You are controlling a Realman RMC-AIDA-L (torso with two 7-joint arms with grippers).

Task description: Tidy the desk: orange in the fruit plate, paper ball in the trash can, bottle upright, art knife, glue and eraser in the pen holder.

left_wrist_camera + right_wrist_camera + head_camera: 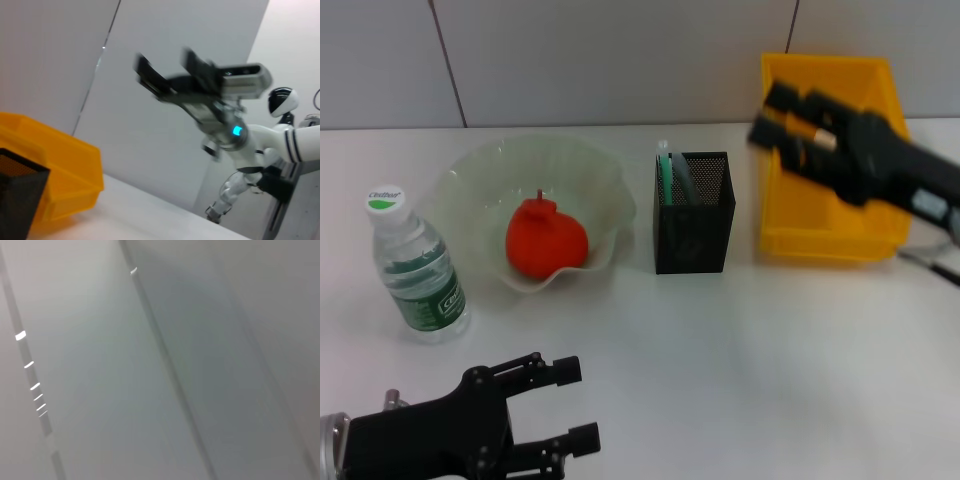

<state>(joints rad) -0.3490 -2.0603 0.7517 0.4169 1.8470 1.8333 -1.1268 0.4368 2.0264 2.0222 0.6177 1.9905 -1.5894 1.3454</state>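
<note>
Two grippers show: the right gripper [772, 112] hangs spread and empty over the trash can [860, 240]; the left gripper [578, 403] rests open at the table's [720, 350] near edge.

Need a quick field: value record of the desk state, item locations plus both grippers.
orange: in the fruit plate
bottle: upright, left of the plate
pen holder: holds the art knife and a grey stick, likely the glue
eraser: not visible
paper ball: in the trash can
trash can: right of the pen holder, contents partly hidden by the arm
left gripper: near edge of the desk, open, empty
right gripper: raised over the trash can, open, empty
</note>
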